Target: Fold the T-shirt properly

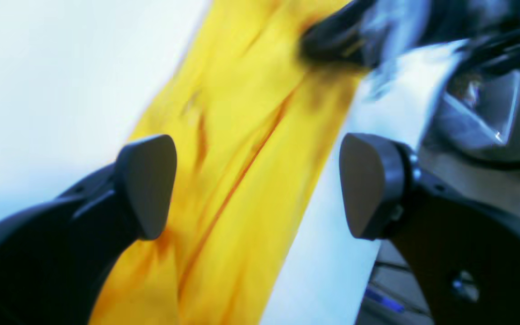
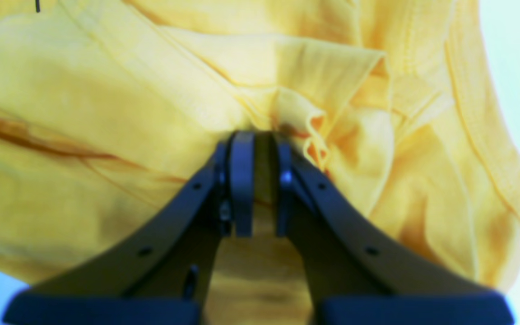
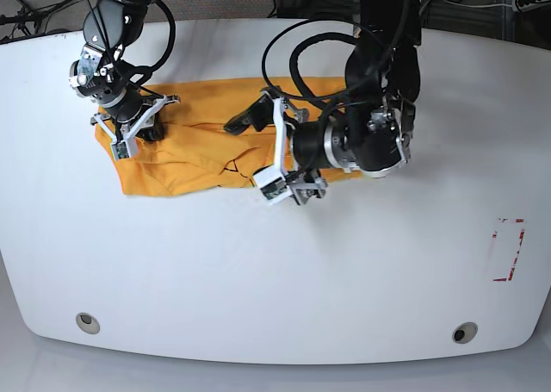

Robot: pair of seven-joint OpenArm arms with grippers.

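Note:
The orange-yellow T-shirt lies crumpled in a long band on the white table, at the back left in the base view. My right gripper is at the shirt's left end, shut on a bunched fold of the T-shirt. My left gripper stands open over the shirt's right part, its two pads wide apart with the yellow cloth between and below them and nothing held. The print on the shirt is hidden.
A red outlined rectangle is marked on the table at the right. Two round holes sit near the front edge. Cables and dark gear lie beyond the table's back edge. A dark, blurred arm part rests on the cloth.

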